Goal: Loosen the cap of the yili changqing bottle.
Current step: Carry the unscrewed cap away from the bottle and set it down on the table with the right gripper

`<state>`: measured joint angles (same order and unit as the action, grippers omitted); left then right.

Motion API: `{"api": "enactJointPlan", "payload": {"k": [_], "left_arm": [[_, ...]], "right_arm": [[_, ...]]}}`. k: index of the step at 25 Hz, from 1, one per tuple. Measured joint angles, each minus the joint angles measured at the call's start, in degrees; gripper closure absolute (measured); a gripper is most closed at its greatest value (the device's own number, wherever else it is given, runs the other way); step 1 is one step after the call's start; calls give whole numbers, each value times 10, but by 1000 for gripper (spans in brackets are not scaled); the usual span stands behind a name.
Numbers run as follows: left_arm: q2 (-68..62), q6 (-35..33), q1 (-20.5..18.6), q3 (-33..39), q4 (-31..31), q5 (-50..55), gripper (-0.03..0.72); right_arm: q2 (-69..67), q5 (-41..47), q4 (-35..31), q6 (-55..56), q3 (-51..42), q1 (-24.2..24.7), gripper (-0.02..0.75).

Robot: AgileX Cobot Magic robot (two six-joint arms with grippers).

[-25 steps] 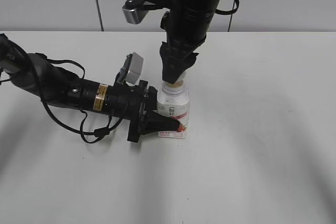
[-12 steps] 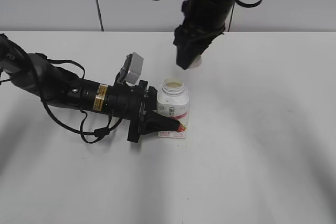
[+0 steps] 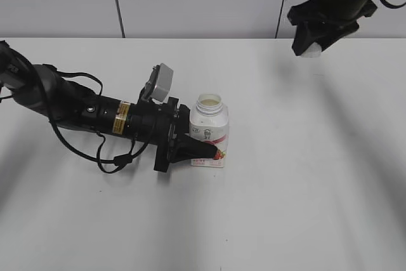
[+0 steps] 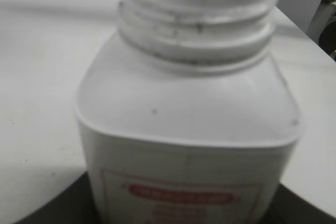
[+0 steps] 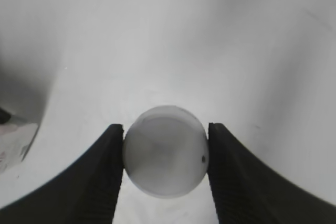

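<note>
Cap is off, pinched in our right hand at 2 o'clock above the desk; left hand clamps the yili changqing bottle mid-desk. Next, we judge: set cap down.

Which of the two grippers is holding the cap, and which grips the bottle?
The right gripper pinches the white cap, raised off to the right. The left gripper, lying low on the table, clamps the open yili changqing bottle.
</note>
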<state>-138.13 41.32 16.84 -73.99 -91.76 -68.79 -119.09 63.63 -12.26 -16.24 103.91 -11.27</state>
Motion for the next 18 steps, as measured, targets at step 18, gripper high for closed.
{"api": "enactJointPlan", "payload": {"k": [18], "left_arm": [[1,0,0,0,0,2,312]], "right_arm": [[24,-206,14,48,-265,113,351]]}}
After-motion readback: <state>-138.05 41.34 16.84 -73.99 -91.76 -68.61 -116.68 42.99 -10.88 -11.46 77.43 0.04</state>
